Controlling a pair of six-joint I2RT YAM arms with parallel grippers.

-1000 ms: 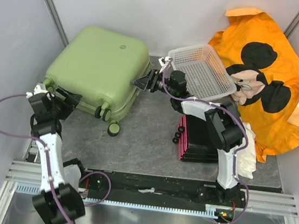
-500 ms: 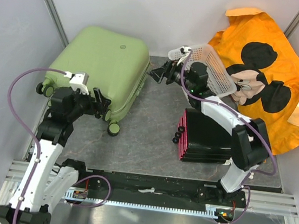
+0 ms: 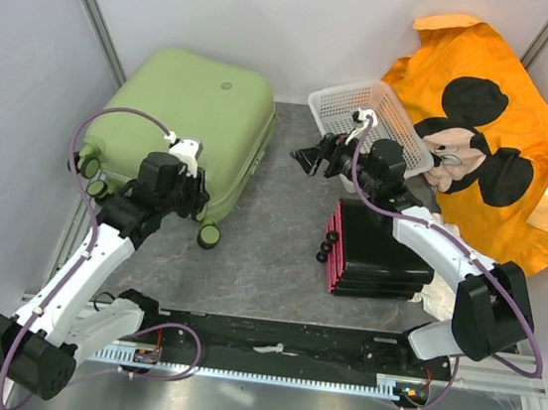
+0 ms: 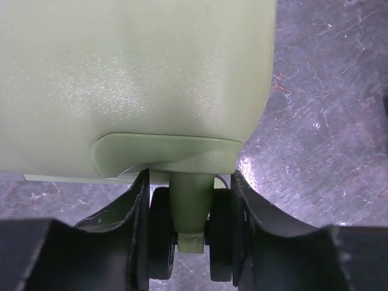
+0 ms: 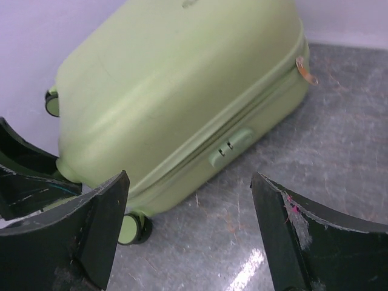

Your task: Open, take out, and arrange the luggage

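The pale green luggage (image 3: 189, 120) lies flat and closed at the back left, against the left wall. My left gripper (image 3: 190, 201) is at its near edge, and in the left wrist view its fingers (image 4: 136, 206) press both sides of a black twin wheel (image 4: 160, 242) under the shell (image 4: 133, 79). My right gripper (image 3: 306, 157) hovers open over the floor to the right of the case. In the right wrist view, the right gripper (image 5: 189, 179) faces the luggage (image 5: 182, 91), showing its lock (image 5: 230, 147) and zipper pull (image 5: 305, 70); nothing is between its fingers.
A white mesh basket (image 3: 365, 116) stands behind the right arm. A black box with pink drawers (image 3: 378, 253) sits at centre right. An orange Mickey Mouse cloth (image 3: 492, 142) covers the back right corner. A free wheel (image 3: 208, 235) sticks out near the left gripper.
The left arm swung right to the case's near edge and its jaws closed around a wheel. The right gripper drew back from the luggage toward the basket, which dropped back down.
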